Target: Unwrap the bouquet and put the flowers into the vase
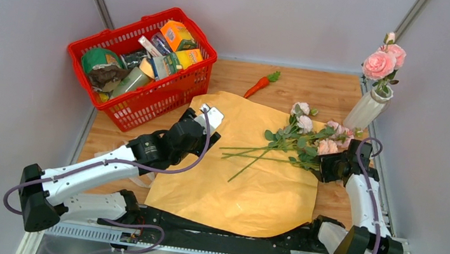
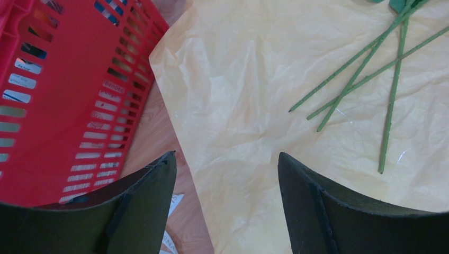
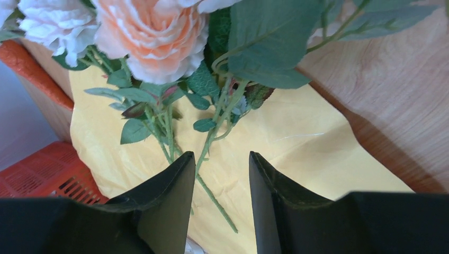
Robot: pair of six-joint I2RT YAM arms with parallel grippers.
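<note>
R claw (image 1: 326, 168) at flowers (image 1: 298, 138) on paper (image 1: 247, 193); vase (image 1: 365, 111) holds maybe 2 blooms (image 1: 380, 63).

The wrapping paper (image 1: 254, 188) lies spread flat on the middle of the desk (image 1: 317, 83). The flowers (image 1: 301, 139) lie on its 3 o'clock part, heads toward 2 o'clock and stem ends toward 8. The vase (image 1: 365, 111) stands at 2 o'clock just past the paper's corner, with other blooms (image 1: 382, 63) in it. The toy carrot (image 1: 259, 85) lies behind the paper at 12 o'clock. The basket (image 1: 168, 95) sits at 10 o'clock, beside the paper, with packages (image 1: 171, 47) in it. The left hand (image 1: 211, 114) is over the paper's 11 o'clock corner. The right hand (image 1: 328, 163) is at the paper's 3 o'clock edge, by the flower heads.
</note>
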